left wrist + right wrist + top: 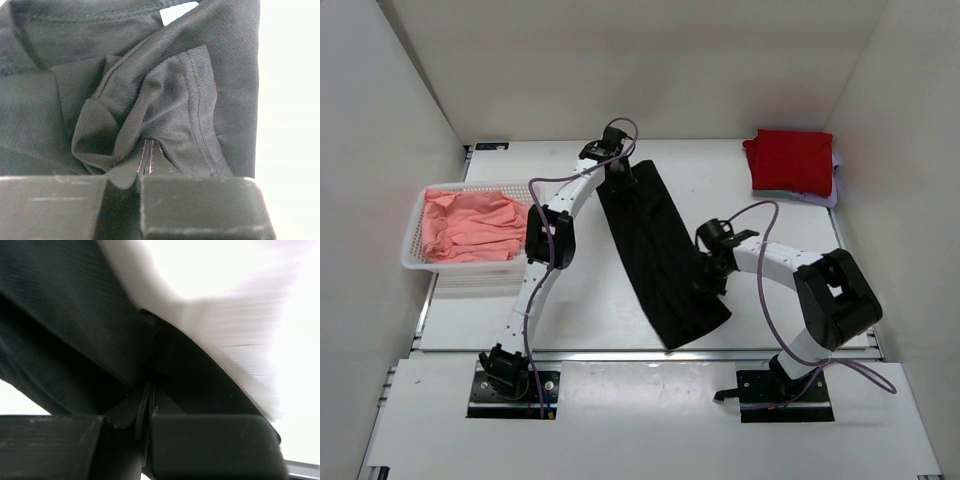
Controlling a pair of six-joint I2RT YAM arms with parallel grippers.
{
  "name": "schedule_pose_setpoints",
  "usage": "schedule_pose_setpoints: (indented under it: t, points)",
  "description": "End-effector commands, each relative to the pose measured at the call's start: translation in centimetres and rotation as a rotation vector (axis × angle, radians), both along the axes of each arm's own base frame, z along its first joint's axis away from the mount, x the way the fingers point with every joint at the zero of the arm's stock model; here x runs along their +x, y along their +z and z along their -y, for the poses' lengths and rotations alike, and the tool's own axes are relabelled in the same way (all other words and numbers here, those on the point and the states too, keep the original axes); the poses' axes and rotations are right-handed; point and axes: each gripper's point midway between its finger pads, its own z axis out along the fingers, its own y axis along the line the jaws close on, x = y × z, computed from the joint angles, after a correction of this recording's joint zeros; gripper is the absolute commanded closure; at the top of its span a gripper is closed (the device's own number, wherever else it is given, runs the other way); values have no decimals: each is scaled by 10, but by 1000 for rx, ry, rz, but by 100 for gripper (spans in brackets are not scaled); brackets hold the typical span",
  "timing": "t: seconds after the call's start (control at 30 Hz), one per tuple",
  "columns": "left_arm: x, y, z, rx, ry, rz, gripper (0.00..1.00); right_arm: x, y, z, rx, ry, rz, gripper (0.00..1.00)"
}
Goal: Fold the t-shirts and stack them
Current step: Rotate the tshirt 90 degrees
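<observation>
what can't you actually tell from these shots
Top view: how many salmon-pink t-shirts fill the basket; they are bunched into one heap.
Top view: the shape of the pale lilac t-shirt; the folded red t-shirt covers all but an edge.
Right wrist view: which part of the black t-shirt the right claw pinches; the cloth is too close and the background is blurred.
</observation>
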Motion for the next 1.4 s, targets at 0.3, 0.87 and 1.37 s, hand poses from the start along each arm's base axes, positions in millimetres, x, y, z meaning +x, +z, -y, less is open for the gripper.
schedule_pose_setpoints:
  t: [0.3, 0.87, 1.37]
  points:
    - [24, 1, -25, -58, 34, 38, 98, -41, -27, -102, 53, 147, -81, 100]
    - [-134, 300, 7, -420, -256, 344, 49, 63, 130, -74, 249, 438, 569, 64]
    - [-418, 59, -72, -426, -77, -112, 45, -76, 54, -14, 279, 218, 221, 40]
